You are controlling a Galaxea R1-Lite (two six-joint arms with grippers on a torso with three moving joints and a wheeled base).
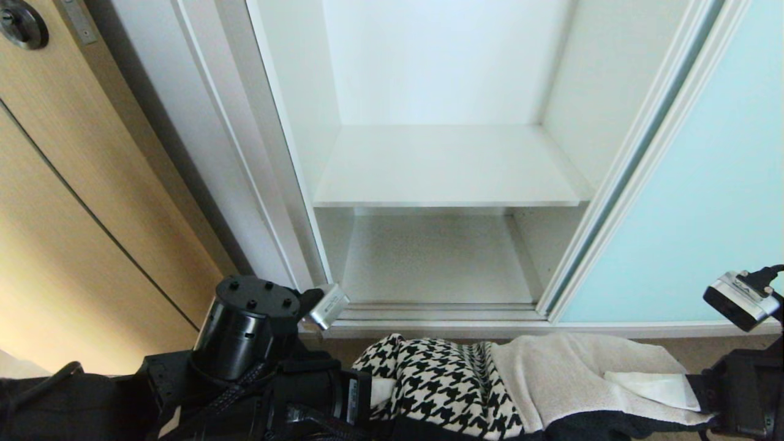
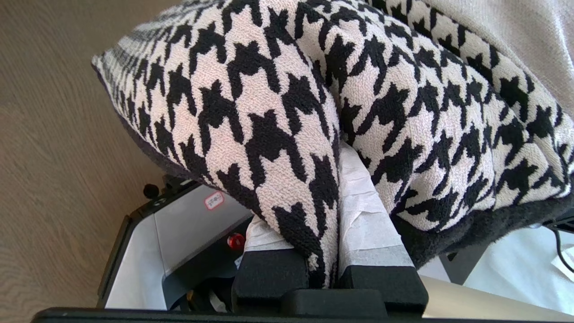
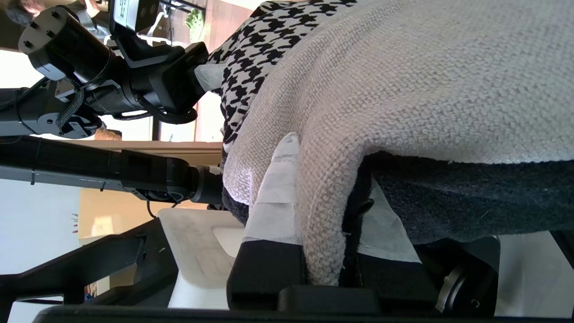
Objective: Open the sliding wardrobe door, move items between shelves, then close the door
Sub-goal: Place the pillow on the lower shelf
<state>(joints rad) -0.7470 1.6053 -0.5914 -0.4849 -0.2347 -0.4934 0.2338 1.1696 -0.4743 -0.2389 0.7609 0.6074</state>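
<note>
Between the 2 grippers hangs the cushion (image 1: 490, 383): left gripper (image 2: 323, 251) pinches its houndstooth edge, right gripper (image 3: 325, 242) clamps the cream side (both tape-padded). Beyond them, the sliding wardrobe door (image 1: 704, 184) stands open, shelves (image 1: 447, 165) bare.

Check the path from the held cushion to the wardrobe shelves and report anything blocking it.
Nothing visible blocks it. The sliding wardrobe door stands slid aside to the right, both shelves are bare, and the cushion, pinched by the left gripper and right gripper, hangs just before the opening.
</note>
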